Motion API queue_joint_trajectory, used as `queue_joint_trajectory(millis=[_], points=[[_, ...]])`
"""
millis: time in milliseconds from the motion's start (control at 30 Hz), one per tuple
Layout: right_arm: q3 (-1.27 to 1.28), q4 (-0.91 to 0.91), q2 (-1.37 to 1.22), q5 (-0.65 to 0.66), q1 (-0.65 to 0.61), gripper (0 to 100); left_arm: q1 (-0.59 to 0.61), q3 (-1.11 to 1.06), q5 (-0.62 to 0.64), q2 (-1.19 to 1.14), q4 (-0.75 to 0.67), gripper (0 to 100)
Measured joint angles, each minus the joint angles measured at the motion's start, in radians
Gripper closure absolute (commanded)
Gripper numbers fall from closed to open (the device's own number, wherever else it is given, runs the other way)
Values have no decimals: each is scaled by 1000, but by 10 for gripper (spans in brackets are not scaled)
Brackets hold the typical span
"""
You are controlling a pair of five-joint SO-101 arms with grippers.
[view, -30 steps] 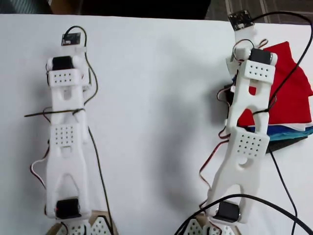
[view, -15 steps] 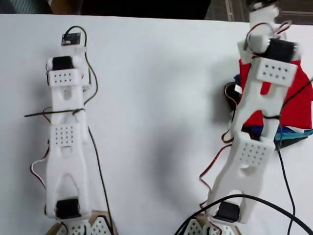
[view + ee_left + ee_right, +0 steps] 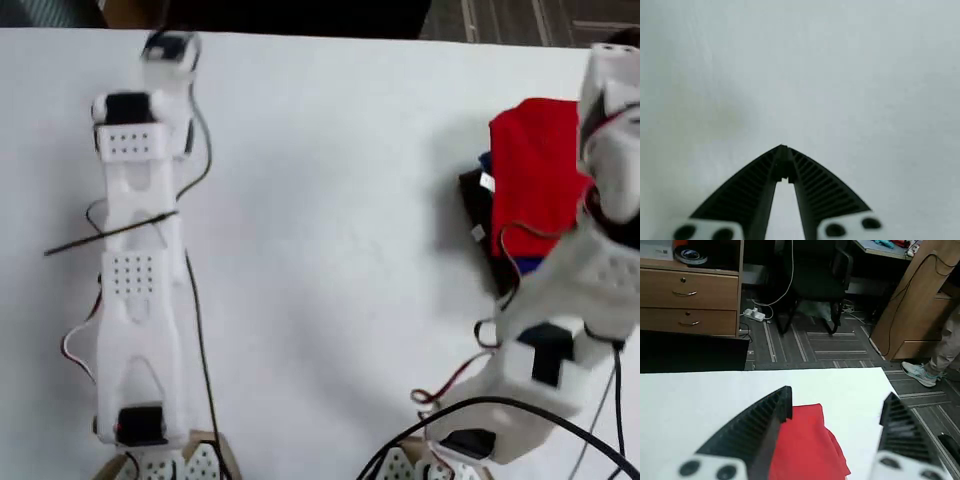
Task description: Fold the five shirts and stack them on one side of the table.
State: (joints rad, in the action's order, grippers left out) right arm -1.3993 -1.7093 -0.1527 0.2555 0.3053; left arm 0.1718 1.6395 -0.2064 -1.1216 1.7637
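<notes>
A stack of folded shirts [image 3: 520, 190] is seen at the right of the high view, close to the right edge of the smooth white tabletop [image 3: 330, 200]. It is topped by a red soft-cloth shirt [image 3: 535, 160], matte and folded to a rough rectangle. Blue cloth [image 3: 486, 162] and black cloth [image 3: 476, 205] are exposed along its left side, the black bearing a small white tag. The number of layers cannot be counted.

The right arm [image 3: 560, 330], of white perforated plastic, stands just beside the stack at the lower right. Its ribbed black jaws are spread wide above the red top layer. The left arm [image 3: 135, 250] is laid out along the left of the frame, its jaws pressed together over bare tabletop.

The limp cloth is judged easily dragged. A low sweep of the right arm could pull the top fold open or push the stack over the nearby edge. The loose red wire [image 3: 520, 240] looped at the stack's lower end could also snag it.
</notes>
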Motion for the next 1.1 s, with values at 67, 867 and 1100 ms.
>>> queue_joint_trajectory(millis=[67,867,1100], points=[[95,0,69,15,15,794,-5,0,-18,77,5,973],[1711,6,1132,-3,-313,818,101,0,61,509,8,972],[2073,176,1298,26,-322,818,110,-26,81,635,8,950]])
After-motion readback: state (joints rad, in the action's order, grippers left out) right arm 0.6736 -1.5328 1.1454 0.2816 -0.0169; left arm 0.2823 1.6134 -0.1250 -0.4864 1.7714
